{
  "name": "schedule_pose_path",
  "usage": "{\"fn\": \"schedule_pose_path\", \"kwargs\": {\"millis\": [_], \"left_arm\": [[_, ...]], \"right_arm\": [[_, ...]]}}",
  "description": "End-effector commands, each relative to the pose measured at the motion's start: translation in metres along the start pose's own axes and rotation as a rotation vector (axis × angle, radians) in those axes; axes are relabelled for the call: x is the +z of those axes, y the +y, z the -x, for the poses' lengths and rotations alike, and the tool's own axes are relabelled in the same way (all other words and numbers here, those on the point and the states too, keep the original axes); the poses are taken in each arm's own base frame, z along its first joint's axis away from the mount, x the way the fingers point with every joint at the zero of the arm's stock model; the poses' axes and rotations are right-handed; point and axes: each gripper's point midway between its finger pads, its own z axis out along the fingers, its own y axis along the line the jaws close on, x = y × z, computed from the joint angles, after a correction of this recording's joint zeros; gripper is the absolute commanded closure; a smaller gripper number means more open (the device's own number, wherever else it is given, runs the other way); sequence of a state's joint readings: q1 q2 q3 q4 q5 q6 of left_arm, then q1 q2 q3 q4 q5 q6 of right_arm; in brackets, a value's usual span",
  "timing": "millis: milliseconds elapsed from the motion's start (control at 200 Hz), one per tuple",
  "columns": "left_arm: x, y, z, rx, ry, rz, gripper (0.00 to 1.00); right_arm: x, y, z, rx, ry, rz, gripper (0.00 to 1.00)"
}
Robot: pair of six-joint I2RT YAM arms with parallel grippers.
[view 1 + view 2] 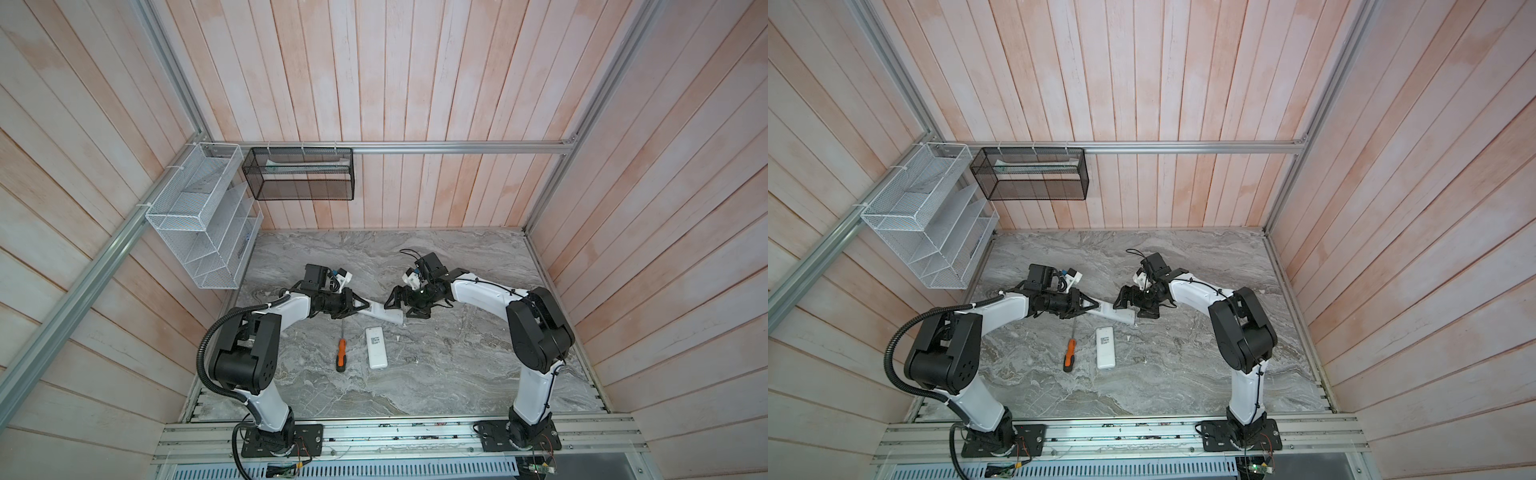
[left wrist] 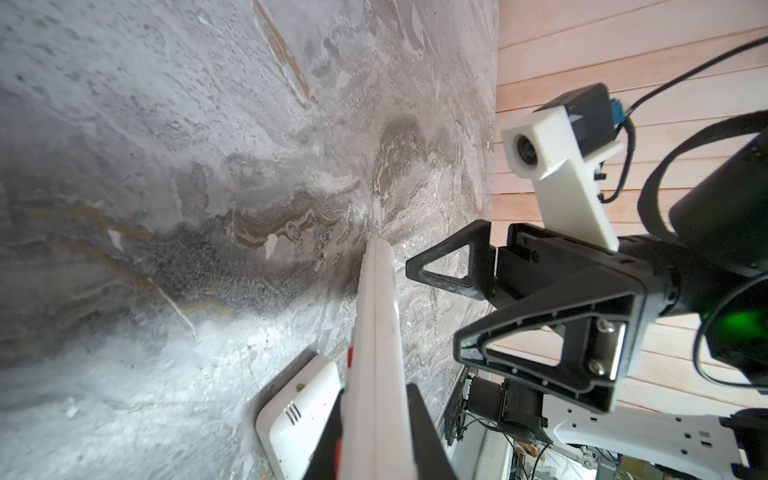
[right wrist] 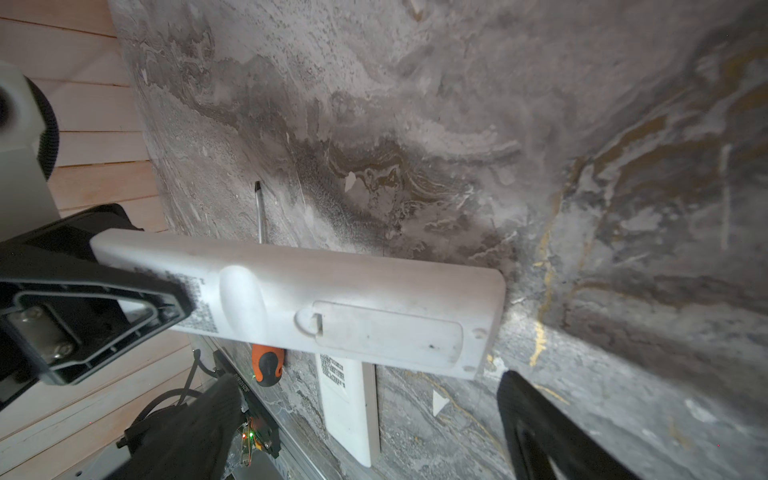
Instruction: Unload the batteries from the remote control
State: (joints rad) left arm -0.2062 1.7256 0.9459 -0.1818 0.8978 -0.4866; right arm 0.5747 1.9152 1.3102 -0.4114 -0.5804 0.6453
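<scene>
remote control: white, slim | back cover shut | held at 1 end by left end effector

Screwdriver just left of near remote on table; far remote behind both.

The held remote is off-white with a block of black print on its back; the second remote is white with a black-printed label. The screwdriver has an orange handle with black grip and a silvery shaft. The table is grey marble-patterned, veined white and ochre. The walls are pale pink-washed planks. One wire basket is white, the mesh basket black. The left arm and right arm are white with black joints
</scene>
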Motion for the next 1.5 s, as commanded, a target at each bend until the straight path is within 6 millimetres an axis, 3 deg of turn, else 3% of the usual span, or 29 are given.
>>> {"fn": "schedule_pose_path", "kwargs": {"millis": [0, 480, 850, 1220, 1495], "left_arm": [[0.009, 0.022, -0.011, -0.030, 0.024, 0.073, 1.00], [0.010, 0.020, -0.012, -0.023, 0.030, 0.078, 1.00], [0.010, 0.019, -0.010, -0.013, 0.028, 0.077, 1.00], [0.010, 0.020, -0.012, -0.014, 0.030, 0.075, 1.00], [0.011, 0.020, -0.012, -0.018, 0.032, 0.079, 1.00]], "right_arm": [[0.013, -0.011, -0.003, -0.002, 0.011, -0.017, 0.04], [0.032, -0.026, -0.012, 0.021, 0.041, -0.033, 0.11], [0.036, -0.030, -0.009, 0.040, 0.031, -0.052, 0.17], [0.036, -0.022, -0.004, 0.035, 0.019, -0.040, 0.13], [0.041, -0.023, 0.002, 0.051, 0.014, -0.045, 0.15]]}}
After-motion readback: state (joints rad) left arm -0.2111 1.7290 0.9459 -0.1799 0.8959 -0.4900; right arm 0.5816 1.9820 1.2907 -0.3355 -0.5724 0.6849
